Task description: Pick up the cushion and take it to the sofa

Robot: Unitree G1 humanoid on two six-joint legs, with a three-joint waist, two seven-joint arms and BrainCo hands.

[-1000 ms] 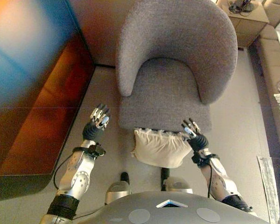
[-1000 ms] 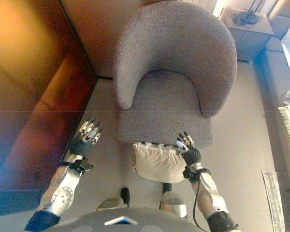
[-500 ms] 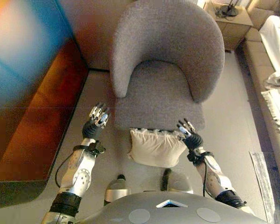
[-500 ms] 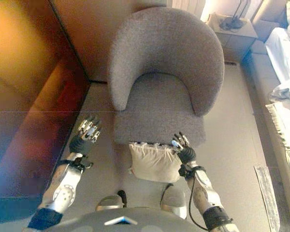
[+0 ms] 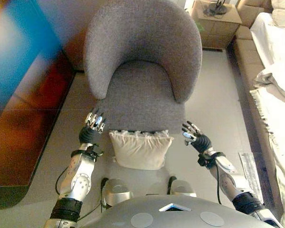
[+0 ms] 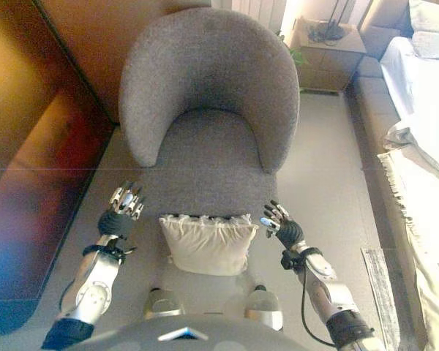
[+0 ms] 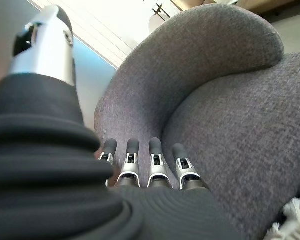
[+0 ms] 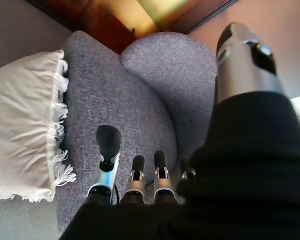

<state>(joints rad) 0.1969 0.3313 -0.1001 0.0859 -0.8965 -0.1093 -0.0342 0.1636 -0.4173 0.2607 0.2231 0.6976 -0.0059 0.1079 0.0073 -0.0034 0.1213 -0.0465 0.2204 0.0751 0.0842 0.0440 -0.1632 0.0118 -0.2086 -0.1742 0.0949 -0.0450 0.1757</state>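
A cream cushion [image 5: 139,149] with a fringed edge leans against the front of the grey armchair [image 5: 141,61], resting on the floor. It also shows in the right wrist view [image 8: 21,127]. My left hand [image 5: 92,126] is open, just left of the cushion by the chair's front corner. My right hand [image 5: 194,137] is open, a little way right of the cushion and apart from it. Neither hand touches the cushion. A light sofa [image 5: 275,76] with a white throw runs along the right edge.
A dark glossy cabinet [image 5: 23,114] stands at the left. A wooden side table [image 5: 216,21] with dark items stands behind the armchair at the right. Bare floor [image 5: 218,95] lies between the armchair and the sofa.
The whole view has shifted, so the camera moved and more of the sofa shows. My right hand, which was at the cushion's right corner, now stands apart from it.
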